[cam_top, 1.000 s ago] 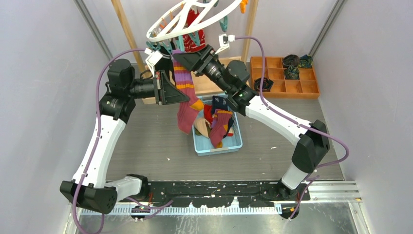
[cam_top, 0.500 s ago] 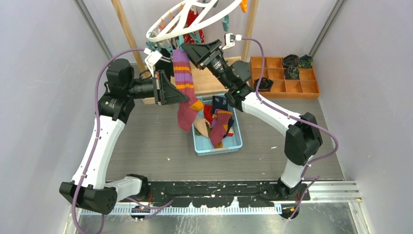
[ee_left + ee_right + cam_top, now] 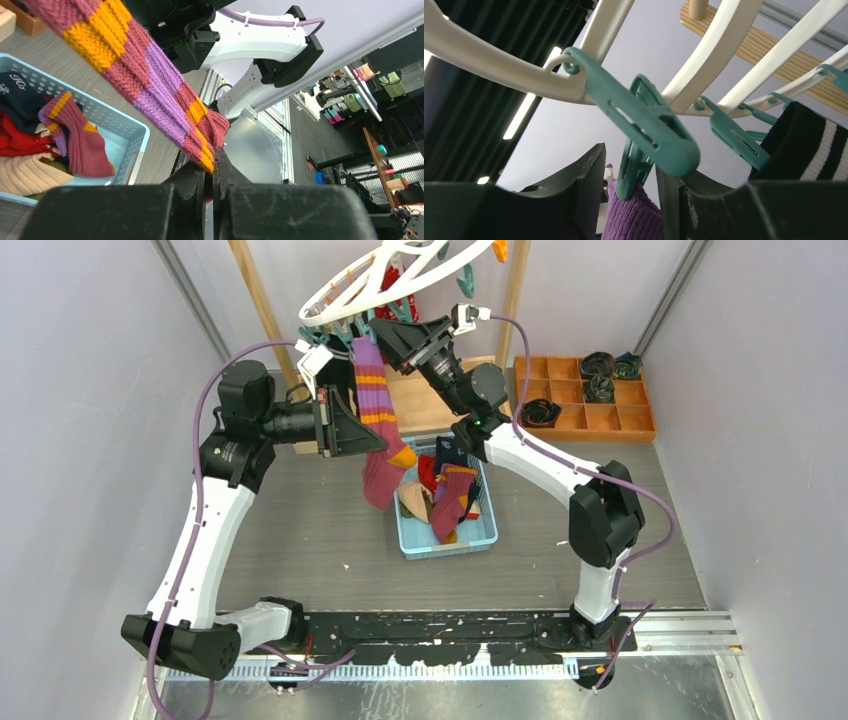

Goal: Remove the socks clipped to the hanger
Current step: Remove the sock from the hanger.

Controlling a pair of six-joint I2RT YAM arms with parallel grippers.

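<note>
The white oval hanger (image 3: 400,270) hangs at the top with teal and orange clips. A purple, maroon and orange striped sock (image 3: 378,425) hangs from a teal clip (image 3: 634,167) on its near rim. My left gripper (image 3: 375,440) is shut on this striped sock (image 3: 150,80), pinching its side edge. My right gripper (image 3: 383,337) is open, its fingers (image 3: 584,185) either side of the teal clip that holds the sock's purple cuff (image 3: 634,215). A black sock with white stripes (image 3: 804,145) hangs on another clip. A red patterned sock (image 3: 392,285) hangs further back.
A light blue basket (image 3: 470,540) below holds several socks. An orange compartment tray (image 3: 590,420) with rolled dark socks stands at the right back. Two wooden posts (image 3: 255,300) rise behind the hanger. Grey walls close both sides.
My right gripper has moved up and slightly right, from over the sock's cuff to around the teal clip at the hanger's rim. The left gripper has kept its hold on the striped sock.
</note>
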